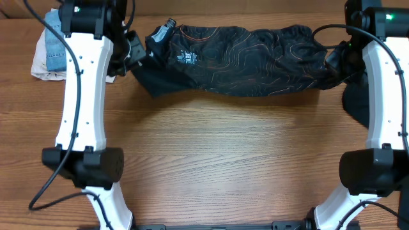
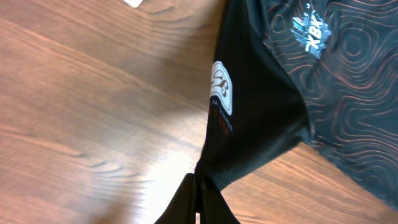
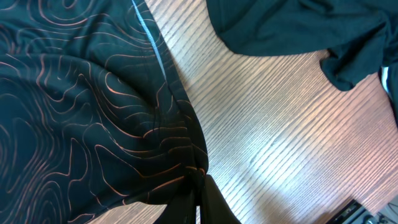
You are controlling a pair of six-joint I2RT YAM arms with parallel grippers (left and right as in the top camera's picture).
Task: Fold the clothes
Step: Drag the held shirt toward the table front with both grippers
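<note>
The jersey (image 1: 236,61) lay along the table's (image 1: 211,160) twelve o'clock side — left gripper (image 2: 198,186) and right gripper (image 3: 198,180) each clamping an end. Mid-fold, I'd judge; next both must move together.

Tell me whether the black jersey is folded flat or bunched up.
Bunched up. The jersey stretches as a wrinkled band, its ends pinched by the left claw and right claw.
</note>
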